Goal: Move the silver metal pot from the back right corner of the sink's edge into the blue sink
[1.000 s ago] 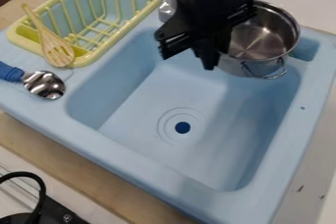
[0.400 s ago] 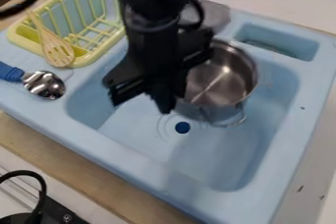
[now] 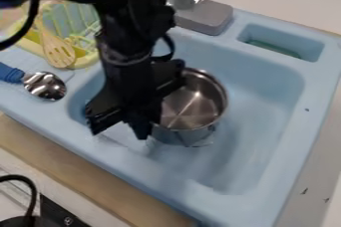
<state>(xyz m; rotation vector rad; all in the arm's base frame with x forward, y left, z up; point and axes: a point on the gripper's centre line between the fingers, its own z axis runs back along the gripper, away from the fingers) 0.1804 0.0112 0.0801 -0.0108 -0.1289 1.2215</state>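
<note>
Over the left part of the light blue sink (image 3: 250, 136), the black gripper (image 3: 141, 130) is shut on the left side of a shiny metal pot (image 3: 193, 105). The pot is upright with its open top facing up, held in the basin area. A wire handle shows at its lower right side. Where the fingers meet the pot wall is partly hidden by the dark gripper body. The pot and gripper cover the sink's drain. Whether the pot's base touches the basin floor I cannot tell.
A yellow dish rack (image 3: 85, 60) stands at upper left, partly behind the arm, with a wooden slotted spatula (image 3: 59, 52) on it. A blue-handled metal spoon (image 3: 45, 85) lies on the left ledge. The grey faucet (image 3: 206, 16) stands behind the basin.
The gripper and the pot have moved together toward the lower left, from the basin's back right. The faucet is now uncovered, while the arm covers part of the rack.
</note>
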